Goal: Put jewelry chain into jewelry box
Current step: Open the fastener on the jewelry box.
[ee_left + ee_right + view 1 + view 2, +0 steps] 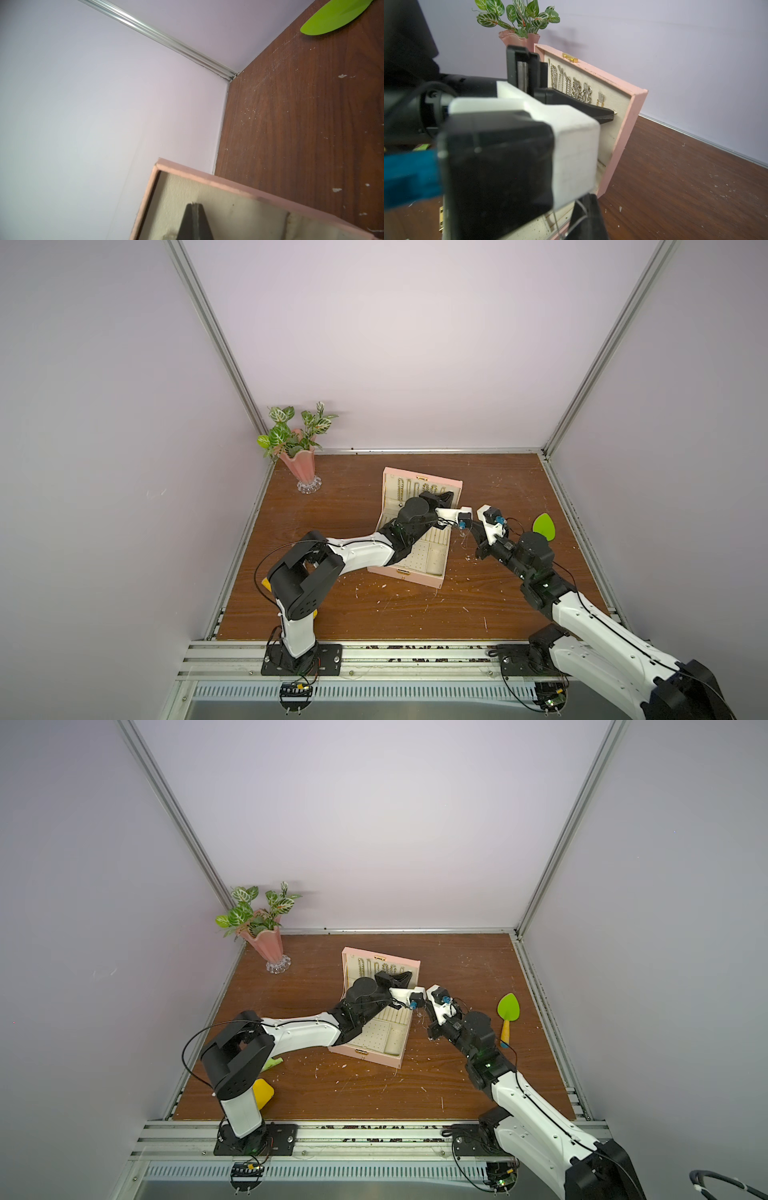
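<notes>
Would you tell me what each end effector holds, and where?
The right end effector seems shut on the thread-thin pale chain, along its strand; the left end effector is shut, whether on anything is unclear.

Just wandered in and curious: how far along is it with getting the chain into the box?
Done: the jewelry box stands open. In hand: the right pincer, shut, seems to hold the fine jewelry chain at the box's edge; the left pincer, shut, reaches to the raised lid's lining. To do: laying the chain inside and letting go.
</notes>
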Motion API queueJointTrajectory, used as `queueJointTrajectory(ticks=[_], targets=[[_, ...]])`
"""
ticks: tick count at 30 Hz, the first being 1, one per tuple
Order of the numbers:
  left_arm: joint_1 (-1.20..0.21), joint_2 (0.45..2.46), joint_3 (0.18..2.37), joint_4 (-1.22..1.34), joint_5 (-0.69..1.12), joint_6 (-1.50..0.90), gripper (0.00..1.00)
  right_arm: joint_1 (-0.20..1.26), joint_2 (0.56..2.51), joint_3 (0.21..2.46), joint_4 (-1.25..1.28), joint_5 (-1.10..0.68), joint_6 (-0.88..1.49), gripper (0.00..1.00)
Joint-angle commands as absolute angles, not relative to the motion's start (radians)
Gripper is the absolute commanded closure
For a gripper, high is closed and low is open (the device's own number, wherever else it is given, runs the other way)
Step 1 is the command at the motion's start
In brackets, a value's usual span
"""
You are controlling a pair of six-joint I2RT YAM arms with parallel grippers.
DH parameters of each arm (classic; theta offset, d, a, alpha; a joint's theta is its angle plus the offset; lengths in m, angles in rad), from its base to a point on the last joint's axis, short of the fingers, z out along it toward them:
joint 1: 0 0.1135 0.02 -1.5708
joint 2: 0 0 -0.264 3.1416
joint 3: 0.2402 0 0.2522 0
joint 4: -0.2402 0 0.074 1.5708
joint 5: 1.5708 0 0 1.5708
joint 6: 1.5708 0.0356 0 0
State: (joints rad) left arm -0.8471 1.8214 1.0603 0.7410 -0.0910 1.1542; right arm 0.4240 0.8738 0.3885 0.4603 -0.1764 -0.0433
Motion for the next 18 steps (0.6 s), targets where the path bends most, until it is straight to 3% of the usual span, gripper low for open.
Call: queueJointTrajectory(ticks=[1, 7, 18], targets=[[-0.859, 1.843, 1.020, 0.492, -0.072, 1.056, 0.81, 0.419, 0.848, 0.398, 0.484, -0.186, -0.026, 0.99], [-0.838, 1.763, 1.071, 0.483, 0.010, 0.899, 0.65, 0.418, 0.827, 0.409, 0.463, -0.189, -0.013, 0.99], [-0.775, 1.531, 1.003, 0.435, 0.189, 0.599, 0.59, 0.421, 0.836, 0.476, 0.381, -0.170, -0.017, 0.99]])
